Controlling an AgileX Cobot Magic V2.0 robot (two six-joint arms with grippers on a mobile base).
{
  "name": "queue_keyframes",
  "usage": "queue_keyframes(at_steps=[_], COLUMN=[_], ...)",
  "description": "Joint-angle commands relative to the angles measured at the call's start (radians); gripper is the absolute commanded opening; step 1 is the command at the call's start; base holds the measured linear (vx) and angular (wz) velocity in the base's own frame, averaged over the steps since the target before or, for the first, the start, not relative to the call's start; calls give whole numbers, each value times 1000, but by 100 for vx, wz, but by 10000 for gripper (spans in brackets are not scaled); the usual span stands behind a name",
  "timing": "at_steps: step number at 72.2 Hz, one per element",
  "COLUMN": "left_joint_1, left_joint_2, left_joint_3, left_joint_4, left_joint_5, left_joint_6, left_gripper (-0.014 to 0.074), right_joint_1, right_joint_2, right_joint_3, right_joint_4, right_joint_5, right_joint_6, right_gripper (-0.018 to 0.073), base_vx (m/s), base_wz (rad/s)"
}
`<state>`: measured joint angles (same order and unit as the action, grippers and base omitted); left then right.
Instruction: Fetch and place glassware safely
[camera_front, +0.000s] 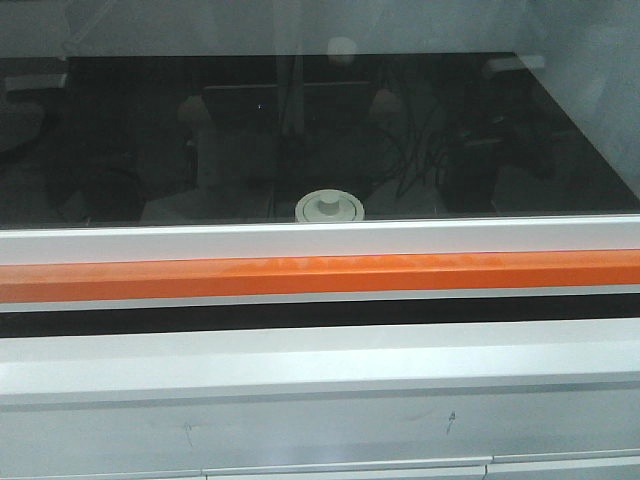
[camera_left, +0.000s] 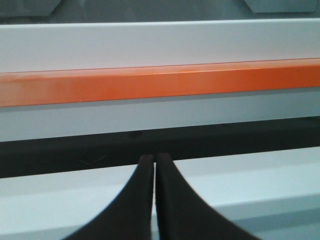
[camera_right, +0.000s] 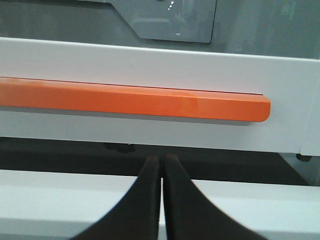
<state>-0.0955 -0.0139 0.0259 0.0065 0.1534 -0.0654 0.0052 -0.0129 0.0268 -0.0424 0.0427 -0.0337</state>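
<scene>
The glassware (camera_front: 329, 206), a squat jar with a round off-white lid and raised knob, stands behind the dark glass pane (camera_front: 150, 130), just above the white frame at centre; only its lid shows. My left gripper (camera_left: 154, 158) is shut with nothing in it, its dark fingers pointing at the black gap under the orange handle bar (camera_left: 160, 80). In the right wrist view my right gripper (camera_right: 161, 159) is likewise shut and bare, below the bar's right end (camera_right: 240, 106). Neither gripper shows in the front view.
A white sash frame (camera_front: 320, 238) carries the orange handle bar (camera_front: 320, 275) across the full width. Below it lie a black gap (camera_front: 320, 320) and a white ledge (camera_front: 320, 360). The glass reflects room clutter. A grey panel (camera_right: 170, 20) hangs behind the glass.
</scene>
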Motion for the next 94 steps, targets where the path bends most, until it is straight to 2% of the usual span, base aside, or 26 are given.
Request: queue_keyframes(at_steps=[1,16,26,32,34,38,43,55,71,80,94], left_joint_1=[2,2,2,2,2,2,2,1,1,-1,-1], left_joint_2=[-10,-10,-10,-10,-10,-10,-10,62,277,352,355], left_joint_3=[30,30,30,30,29,20,-14,-164,-321,-330,-330], left_joint_4=[-6,-6,-6,-6,-6,-6,-6,-6,-6,-6,-6], left_joint_5=[-79,-80,-98,-141,-199,-278,-318,-310,-252,-262,-288], left_joint_6=[-6,-6,-8,-8,-8,-8,-8,12,22,21,21], left_gripper=[-7,-7,-7,-7,-7,-7,-7,-7,-7,-7,-7], right_joint_1=[0,0,0,0,0,0,0,0,0,0,0], right_joint_2=[-8,-8,-8,-8,-8,-8,-8,53,282,383,422], right_joint_3=[19,19,17,16,13,-2,-40,-150,-319,-389,-387], right_joint_4=[-4,-4,56,71,72,79,88,87,87,94,92], right_joint_5=[-78,-86,-107,-145,-150,-143,-109,-8,-6,-11,-37], right_joint_6=[-5,-1,57,58,58,58,58,34,-6,-1,-1], right_gripper=[-8,-8,-8,-8,-8,-8,-8,-8,-8,-8,-8], base_vx=[0,0,0,0,0,0,0,0,0,0,0], base_wz=[0,0,0,0,0,0,0,0,0,0,0])
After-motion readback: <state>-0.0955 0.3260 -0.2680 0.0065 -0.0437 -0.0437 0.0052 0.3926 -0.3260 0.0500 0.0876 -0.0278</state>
